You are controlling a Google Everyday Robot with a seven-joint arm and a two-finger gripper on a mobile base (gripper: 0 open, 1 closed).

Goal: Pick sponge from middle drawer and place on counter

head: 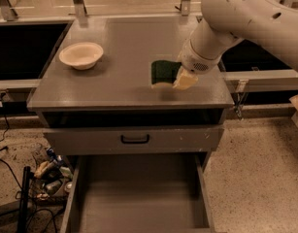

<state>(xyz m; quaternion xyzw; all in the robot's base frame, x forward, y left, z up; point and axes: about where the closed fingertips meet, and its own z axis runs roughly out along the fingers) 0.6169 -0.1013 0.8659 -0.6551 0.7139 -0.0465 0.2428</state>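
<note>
At the 3 o'clock side of the bench (119, 79), near its front edge, we record the sponge (163, 72): dark green face up, with a pale yellow strip showing along its 6 o'clock edge. A shadow lies on the bench just in front of it. We cannot tell whether the sponge rests flat on the surface or sits slightly above it.

We find the claw (184, 80) at the sponge's 3 o'clock edge and in contact with it. How far the claw is open, we cannot tell, but it grips the sponge. The white arm (245, 18) reaches down to it from 1 o'clock.

A cream bowl (81, 55) stands upright toward 10 o'clock on the bench, well apart from the sponge.

Below the bench, a grey drawer front (80, 141) with a black handle (135, 139) sits slightly proud of the cabinet. Beneath it, toward 6 o'clock, the middle drawer (139, 198) is pulled fully out, its flat grey floor exposed; we see nothing lying on the part in view.

Loose cables and small clutter (49, 176) lie on the speckled floor (255, 178) at 8 o'clock of the cabinet.
</note>
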